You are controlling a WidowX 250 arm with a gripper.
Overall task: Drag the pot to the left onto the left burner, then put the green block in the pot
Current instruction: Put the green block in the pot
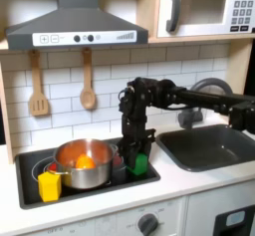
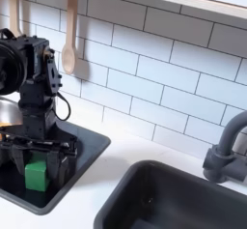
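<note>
Green block (image 2: 36, 174) between lowered fingers (image 2: 13, 160)

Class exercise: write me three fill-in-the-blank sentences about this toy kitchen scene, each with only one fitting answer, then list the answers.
1. The round piece lying inside the pot is coloured ______.
2. The gripper has its jaws on either side of the ______ block.
3. On the tiled wall, the spatula and the spoon are made of ______.

Answers: orange; green; wood
</note>
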